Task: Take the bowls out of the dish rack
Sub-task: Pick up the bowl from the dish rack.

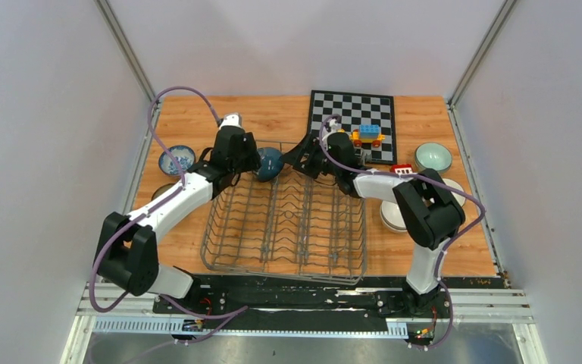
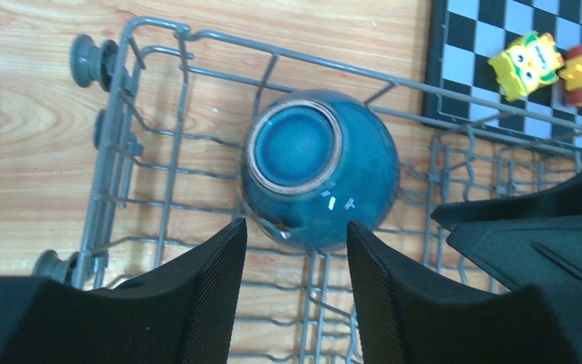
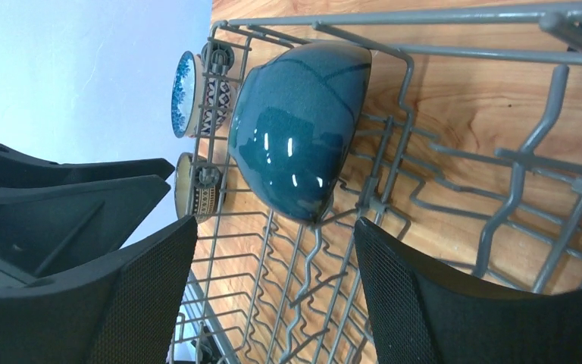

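Observation:
A dark teal-blue bowl (image 1: 270, 163) lies tipped in the far left corner of the grey wire dish rack (image 1: 288, 227), its foot ring (image 2: 294, 146) turned towards the left wrist camera. My left gripper (image 1: 254, 163) is open on the bowl's left side, and its fingertips (image 2: 239, 231) flank the bowl's near edge (image 2: 311, 227). My right gripper (image 1: 297, 161) faces the bowl from the right. It is open with only rack wires between its fingers (image 3: 394, 288), and the bowl (image 3: 299, 125) sits just beyond the tips. I see no other bowl in the rack.
Outside the rack, a blue-and-white bowl (image 1: 176, 160) and a brown striped bowl (image 3: 193, 193) sit at the left. A celadon bowl (image 1: 433, 157) and pale stacked bowls (image 1: 392, 216) sit at the right. A chessboard (image 1: 341, 114) with toy blocks (image 1: 367, 135) lies behind.

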Robot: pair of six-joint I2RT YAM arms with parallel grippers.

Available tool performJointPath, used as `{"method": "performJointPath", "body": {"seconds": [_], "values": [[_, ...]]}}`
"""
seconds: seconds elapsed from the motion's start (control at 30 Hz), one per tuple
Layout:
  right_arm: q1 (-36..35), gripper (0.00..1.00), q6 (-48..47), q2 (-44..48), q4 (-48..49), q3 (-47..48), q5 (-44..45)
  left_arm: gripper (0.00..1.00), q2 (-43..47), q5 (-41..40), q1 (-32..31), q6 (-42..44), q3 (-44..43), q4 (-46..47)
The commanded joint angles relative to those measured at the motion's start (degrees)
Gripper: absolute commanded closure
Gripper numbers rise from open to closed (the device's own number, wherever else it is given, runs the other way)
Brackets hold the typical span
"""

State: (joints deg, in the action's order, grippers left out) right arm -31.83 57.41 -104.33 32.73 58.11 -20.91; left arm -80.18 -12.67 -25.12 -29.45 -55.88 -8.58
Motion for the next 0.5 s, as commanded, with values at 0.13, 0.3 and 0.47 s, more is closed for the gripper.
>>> {"method": "performJointPath", "body": {"seconds": [0.13, 0.3, 0.47], "values": [[0.87, 0.21, 4.97, -7.13, 9.87, 3.71, -2.62, 0.52, -3.84, -4.20, 2.95, -1.82, 0.37, 6.71], [1.19, 0.21, 6.31, -10.13, 11.65, 5.37, -4.53, 0.54, -5.62, -4.54, 3.57, -2.01, 0.64, 7.91], [1.25, 0.23, 7.06, -11.82, 11.79, 6.39, -5.71, 0.57, -8.89, -4.04, 3.59, -1.95, -0.84, 7.69]]}}
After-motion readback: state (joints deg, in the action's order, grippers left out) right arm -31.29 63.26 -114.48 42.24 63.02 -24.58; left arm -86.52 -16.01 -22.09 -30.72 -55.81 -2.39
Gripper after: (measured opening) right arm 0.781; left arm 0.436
